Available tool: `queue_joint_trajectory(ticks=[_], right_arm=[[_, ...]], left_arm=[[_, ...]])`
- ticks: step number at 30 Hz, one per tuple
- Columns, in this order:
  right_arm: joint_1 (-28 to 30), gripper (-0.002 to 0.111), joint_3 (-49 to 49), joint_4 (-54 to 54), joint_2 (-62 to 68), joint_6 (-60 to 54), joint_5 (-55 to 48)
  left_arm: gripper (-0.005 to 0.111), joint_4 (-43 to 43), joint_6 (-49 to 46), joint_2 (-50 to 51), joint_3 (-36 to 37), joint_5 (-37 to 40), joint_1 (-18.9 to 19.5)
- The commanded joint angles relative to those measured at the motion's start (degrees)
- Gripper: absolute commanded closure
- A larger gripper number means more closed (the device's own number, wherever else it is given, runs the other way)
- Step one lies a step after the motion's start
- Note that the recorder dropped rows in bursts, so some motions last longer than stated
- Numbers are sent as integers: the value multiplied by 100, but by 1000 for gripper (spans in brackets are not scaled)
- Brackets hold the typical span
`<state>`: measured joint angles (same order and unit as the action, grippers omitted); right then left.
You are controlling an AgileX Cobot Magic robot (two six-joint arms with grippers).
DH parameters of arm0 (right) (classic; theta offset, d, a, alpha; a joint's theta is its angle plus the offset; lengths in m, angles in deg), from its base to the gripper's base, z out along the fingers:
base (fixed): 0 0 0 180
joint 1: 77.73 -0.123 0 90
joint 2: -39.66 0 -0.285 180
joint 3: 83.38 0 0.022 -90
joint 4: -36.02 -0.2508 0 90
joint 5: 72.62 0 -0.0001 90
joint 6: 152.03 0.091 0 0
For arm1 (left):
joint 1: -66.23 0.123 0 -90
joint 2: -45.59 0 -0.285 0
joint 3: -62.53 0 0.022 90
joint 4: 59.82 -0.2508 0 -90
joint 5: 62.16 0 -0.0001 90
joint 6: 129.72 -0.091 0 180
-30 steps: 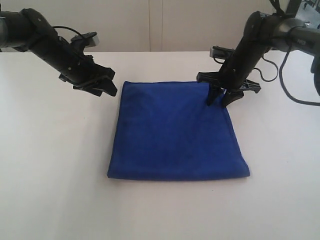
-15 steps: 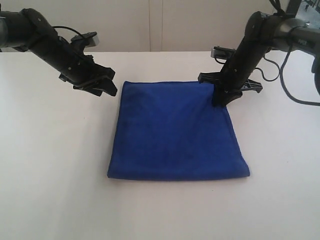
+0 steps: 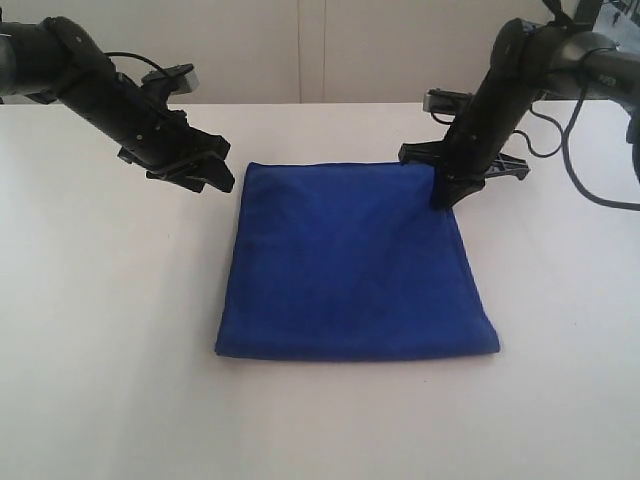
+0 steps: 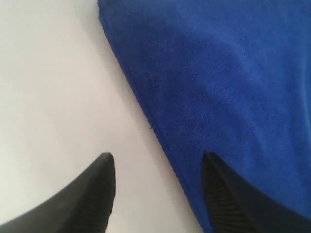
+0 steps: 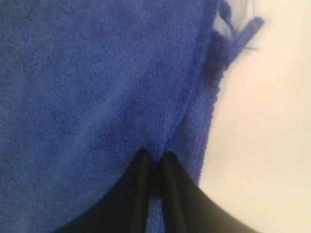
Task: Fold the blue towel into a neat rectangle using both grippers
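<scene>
The blue towel [image 3: 355, 265] lies flat on the white table as a folded, roughly square layer. My right gripper [image 3: 441, 200] stands over its far right corner, shut on a pinch of cloth near the edge; in the right wrist view the towel [image 5: 87, 82] bunches between the two fingertips of the gripper [image 5: 154, 156]. My left gripper [image 3: 215, 180] hovers open just off the far left corner. In the left wrist view one finger [image 4: 95, 194] is over bare table and the other over the towel [image 4: 228, 73], straddling its edge.
The white table [image 3: 100, 330] stretches around the towel on all sides. A pale wall rises behind the table's far edge. Cables hang off the right arm [image 3: 560, 60] at the far right.
The right gripper's fingers, spread over the far right corner a second ago, have closed on the cloth. The left arm has stayed still.
</scene>
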<state>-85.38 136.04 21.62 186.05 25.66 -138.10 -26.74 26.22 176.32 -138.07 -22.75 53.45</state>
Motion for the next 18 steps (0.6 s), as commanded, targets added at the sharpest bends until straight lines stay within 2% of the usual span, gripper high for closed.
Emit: queue_joint_trajectory(ticks=[1,14,17,18], right_arm=[[25,99,-5,170,-197,-41,-78],[25,99,-5,680,-151,-15,-162],[25,88,-5,680,-123,-15,-83],[25,80,-5,680,-123,-6,-83]], left_arm=[[49,66,-11,-58,-13,109,-17],[49,66,-11,-58,-13,98,-17],[49,66,-11,-58,-13,98,-17],[49,66,-11,-58,-13,98,-17]])
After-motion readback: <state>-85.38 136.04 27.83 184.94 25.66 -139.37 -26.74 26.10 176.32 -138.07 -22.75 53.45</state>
